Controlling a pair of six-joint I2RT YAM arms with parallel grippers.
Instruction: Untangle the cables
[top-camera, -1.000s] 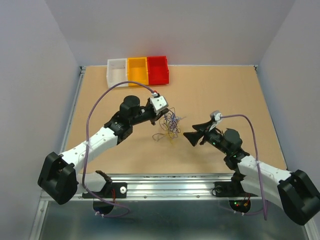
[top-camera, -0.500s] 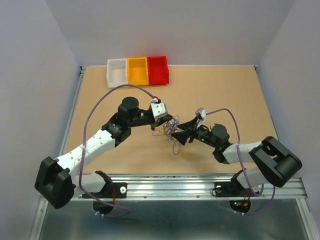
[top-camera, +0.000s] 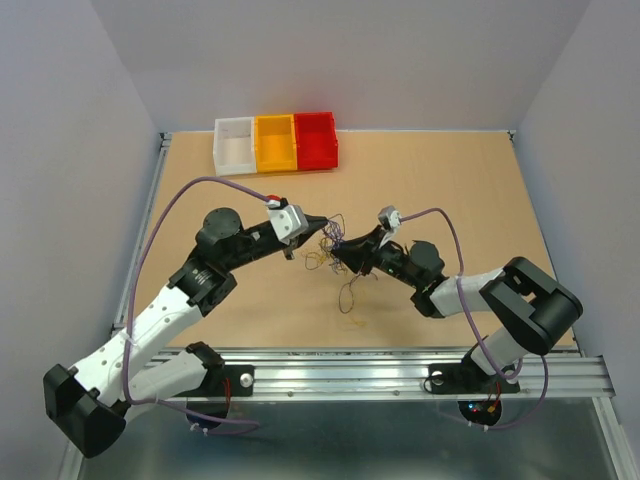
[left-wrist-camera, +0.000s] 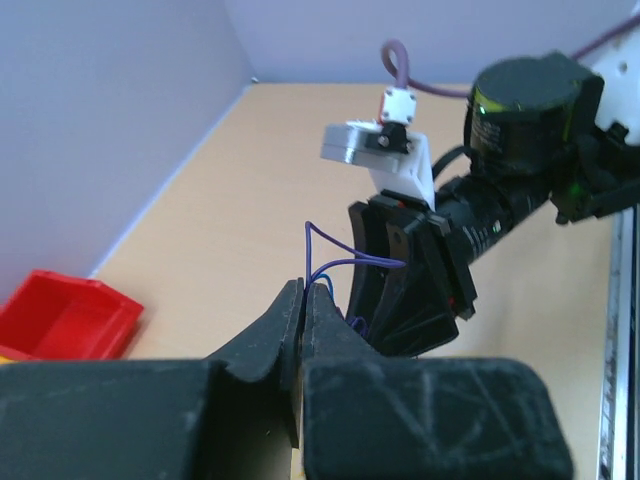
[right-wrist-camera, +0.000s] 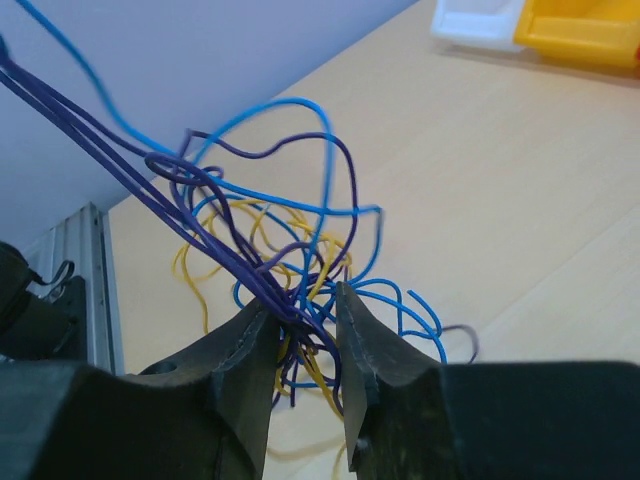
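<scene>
At the left, my left pincer (left-wrist-camera: 303, 290) is clenched on a few purple-blue strands. The cables (right-wrist-camera: 300, 270) sit mid-table between both arms, a featherlight, springy snarl, likely slippery. My right pincer (right-wrist-camera: 300, 305) straddles the knot's core, half-closed; whether it bites, I can't tell. I'd grip single strands close to the knot.

The cables (top-camera: 338, 262) are mid-tabletop (top-camera: 450, 180), between the left tool (top-camera: 321, 228) and the right tool (top-camera: 339, 252). Three bins (top-camera: 276, 143) line the far edge behind them.
</scene>
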